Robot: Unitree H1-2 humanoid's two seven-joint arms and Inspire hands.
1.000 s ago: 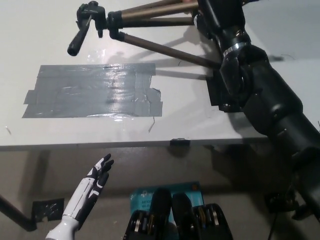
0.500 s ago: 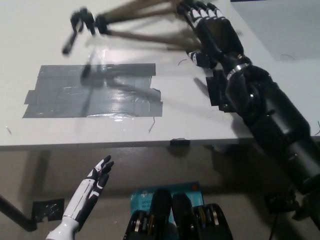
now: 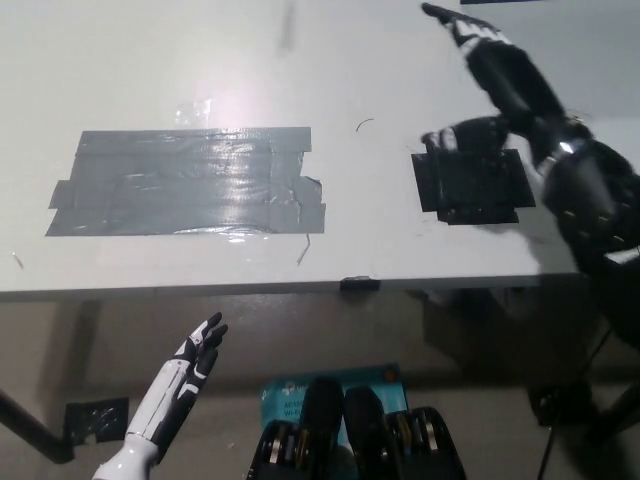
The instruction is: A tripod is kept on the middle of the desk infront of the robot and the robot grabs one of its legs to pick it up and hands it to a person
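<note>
1. So, nearest first: the white left hand [image 3: 197, 352] hangs low, below the desk's front edge, with fingers straight and a bit apart, holding nothing. A blue label [image 3: 330, 385] lies on the grey floor beside it.
2. A small black clip [image 3: 358, 284] sits on the front edge of the white desk [image 3: 120, 60].
3. Mid-desk there's a wide patch of grey tape [image 3: 185, 180] on the left and a black square patch [image 3: 470, 187] on the right, with bare top between them and beyond.
4. The black right hand [image 3: 505, 85] hovers over the black patch with fingers stretched out flat, gripping nothing.
5. Tripod: only a blurry dark streak [image 3: 287, 25] at the far edge, running near-to-far. Can't tell if that's it.
</note>
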